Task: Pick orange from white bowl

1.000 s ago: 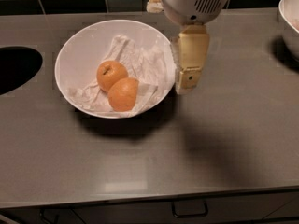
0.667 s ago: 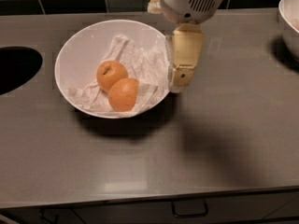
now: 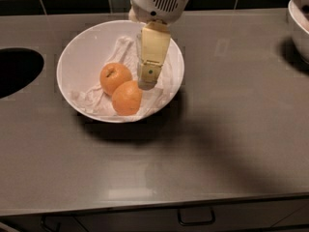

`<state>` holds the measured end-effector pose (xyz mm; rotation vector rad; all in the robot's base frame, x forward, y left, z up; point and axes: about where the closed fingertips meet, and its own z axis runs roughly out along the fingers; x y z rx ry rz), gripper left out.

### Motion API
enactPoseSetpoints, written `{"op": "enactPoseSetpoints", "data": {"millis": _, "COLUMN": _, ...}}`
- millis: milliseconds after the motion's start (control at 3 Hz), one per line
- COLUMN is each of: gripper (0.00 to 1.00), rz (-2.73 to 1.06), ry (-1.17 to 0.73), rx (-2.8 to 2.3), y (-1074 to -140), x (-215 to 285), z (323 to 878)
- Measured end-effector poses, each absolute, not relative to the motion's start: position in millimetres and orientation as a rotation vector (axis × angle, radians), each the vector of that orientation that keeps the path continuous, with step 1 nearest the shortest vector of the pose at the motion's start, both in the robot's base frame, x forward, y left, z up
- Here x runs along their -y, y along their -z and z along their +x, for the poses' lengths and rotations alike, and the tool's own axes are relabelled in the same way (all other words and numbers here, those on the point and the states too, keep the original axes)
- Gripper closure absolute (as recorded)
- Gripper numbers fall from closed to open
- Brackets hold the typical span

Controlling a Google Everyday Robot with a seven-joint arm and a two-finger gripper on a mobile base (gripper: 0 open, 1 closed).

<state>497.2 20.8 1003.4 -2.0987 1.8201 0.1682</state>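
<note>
Bowl: white bowl (image 3: pixel 79 50) on the grey counter (image 3: pixel 231 129), lined with crumpled paper (image 3: pixel 89 100).
Orange: the plain-skinned orange (image 3: pixel 127 98) lies on the paper in the bowl's near part, inside the rim.
Second orange: a rounder one with a dark stem dimple (image 3: pixel 115 77) sits left of the bowl's centre, touching the first.
Pincer: the pincer (image 3: pixel 147 82) hangs above the bowl, right of its centre, with its tip seen just beside the orange's far-right side. It is on neither fruit. Open or closed: open.
Risk, wrong fruit: the two touch, so a close placed slightly toward the bowl's centre could catch the dimpled one, or both.
Risk, roll-off: an off-centre descent could push the orange along the bowl's curve, out of reach.
Risk, paper: loose folds under the fruit could be pinched and lifted with it.
Risk, bowl: a press on the bowl's sloping wall could slide or tip it.
</note>
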Motion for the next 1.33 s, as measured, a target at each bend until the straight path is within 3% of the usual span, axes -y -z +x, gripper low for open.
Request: {"op": "enactPoseSetpoints", "data": {"millis": 1333, "gripper": 0.00, "rz": -1.873, "ry": -0.137, "rx": -2.001, "y": -1002, "x": -33, "z": 488}}
